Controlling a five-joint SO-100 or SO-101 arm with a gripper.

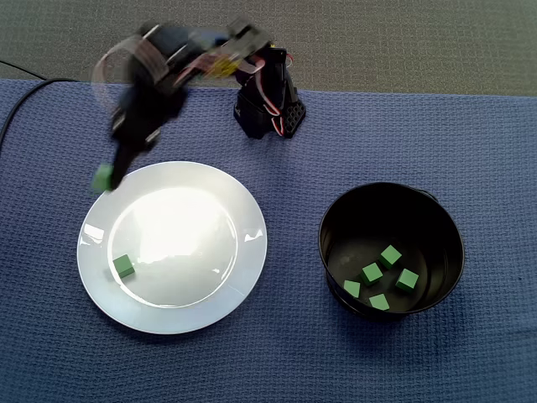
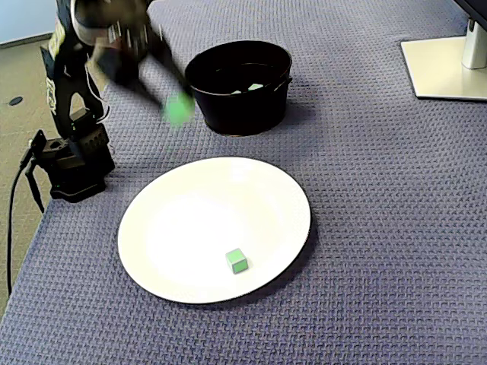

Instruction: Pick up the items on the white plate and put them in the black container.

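Across the blue-clothed desk (image 1: 470, 126) we judge the job mostly done. Its white plate (image 1: 243, 277) is nearly bare, and the black container (image 1: 327, 243) stands well apart from it. Blurred fingers (image 1: 120, 164) hang above the plate's rim, seemingly closed on a carried cube (image 2: 179, 109). Five green cubes (image 1: 390, 256) lie in the container, and one last cube (image 1: 124, 267) sits on the plate. Two drops remain, we reckon.
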